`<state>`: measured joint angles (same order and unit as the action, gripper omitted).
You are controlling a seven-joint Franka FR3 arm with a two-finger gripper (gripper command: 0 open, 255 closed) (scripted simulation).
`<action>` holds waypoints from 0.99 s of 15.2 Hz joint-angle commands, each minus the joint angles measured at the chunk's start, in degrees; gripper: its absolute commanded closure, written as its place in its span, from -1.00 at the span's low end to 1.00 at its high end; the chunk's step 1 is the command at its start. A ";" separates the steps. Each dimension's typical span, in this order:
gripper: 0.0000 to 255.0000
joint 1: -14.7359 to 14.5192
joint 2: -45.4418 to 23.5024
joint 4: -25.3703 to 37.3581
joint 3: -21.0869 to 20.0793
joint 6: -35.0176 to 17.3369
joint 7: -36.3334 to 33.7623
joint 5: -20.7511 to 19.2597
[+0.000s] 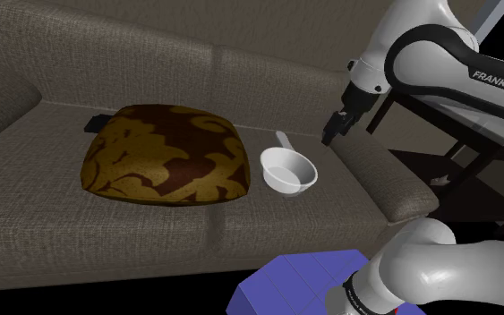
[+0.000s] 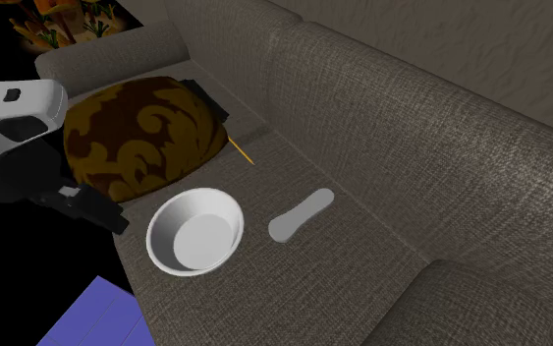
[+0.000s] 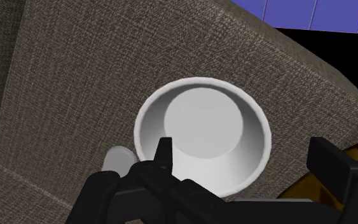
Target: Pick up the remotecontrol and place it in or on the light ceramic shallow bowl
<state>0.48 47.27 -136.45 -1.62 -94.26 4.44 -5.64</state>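
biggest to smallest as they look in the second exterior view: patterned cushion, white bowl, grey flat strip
1. brown-and-gold patterned cushion, largest
2. white round shallow bowl, plainly smaller
3. pale grey flat oblong strip, smallest

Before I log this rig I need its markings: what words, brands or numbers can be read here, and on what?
"FRANKA EM": white letters on the arm's dark band, cut off at the shoulder view's right edge.
Nothing written on the bowl, cushion or sofa.
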 commanded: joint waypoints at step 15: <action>-1.00 4.98 -27.94 8.44 6.91 -17.82 -2.06 0.13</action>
<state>5.11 21.73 -128.93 4.67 -110.71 2.33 -5.66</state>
